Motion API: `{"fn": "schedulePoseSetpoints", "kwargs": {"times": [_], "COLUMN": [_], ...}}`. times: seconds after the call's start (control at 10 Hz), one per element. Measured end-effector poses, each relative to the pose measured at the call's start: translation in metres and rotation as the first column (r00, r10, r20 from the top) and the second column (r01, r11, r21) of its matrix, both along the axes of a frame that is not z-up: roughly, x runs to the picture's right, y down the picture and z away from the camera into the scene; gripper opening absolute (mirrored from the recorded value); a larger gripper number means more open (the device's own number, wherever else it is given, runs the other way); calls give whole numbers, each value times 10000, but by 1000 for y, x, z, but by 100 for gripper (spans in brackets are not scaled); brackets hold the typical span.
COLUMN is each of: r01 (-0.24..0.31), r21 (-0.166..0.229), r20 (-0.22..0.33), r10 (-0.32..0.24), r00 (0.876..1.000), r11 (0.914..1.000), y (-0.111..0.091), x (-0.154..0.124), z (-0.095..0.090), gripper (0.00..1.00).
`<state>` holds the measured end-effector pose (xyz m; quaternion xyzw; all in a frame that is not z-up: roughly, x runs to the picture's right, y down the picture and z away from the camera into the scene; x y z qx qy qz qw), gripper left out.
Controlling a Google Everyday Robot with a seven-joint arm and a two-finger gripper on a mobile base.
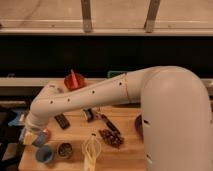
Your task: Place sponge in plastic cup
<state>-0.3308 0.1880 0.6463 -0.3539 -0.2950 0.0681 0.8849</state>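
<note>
light-blue soft sponge [40, 139] at gripper [33, 137], above round matte plastic cup [44, 154].

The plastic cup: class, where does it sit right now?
The plastic cup sits at the table's front-left corner, beside the silver metal cup, just below the gripper.

Wooden table [125, 155]; plastic cup [44, 154], silver cup [64, 149], black bar [62, 121]; hand [31, 137] seemingly above left edge.
</note>
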Motion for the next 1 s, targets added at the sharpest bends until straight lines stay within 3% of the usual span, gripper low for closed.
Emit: {"fn": "schedulePoseSetpoints", "kwargs": {"times": [0.3,1.0], "r01": [-200,-787], "r21": [-82,-399], "r20": [237,173], "r10": [202,794], "r00": [9995,9967], "r11": [9998,9961], "y": [8,25], "x": [-2,7], "z": [-8,-16], "gripper": [0,0]}}
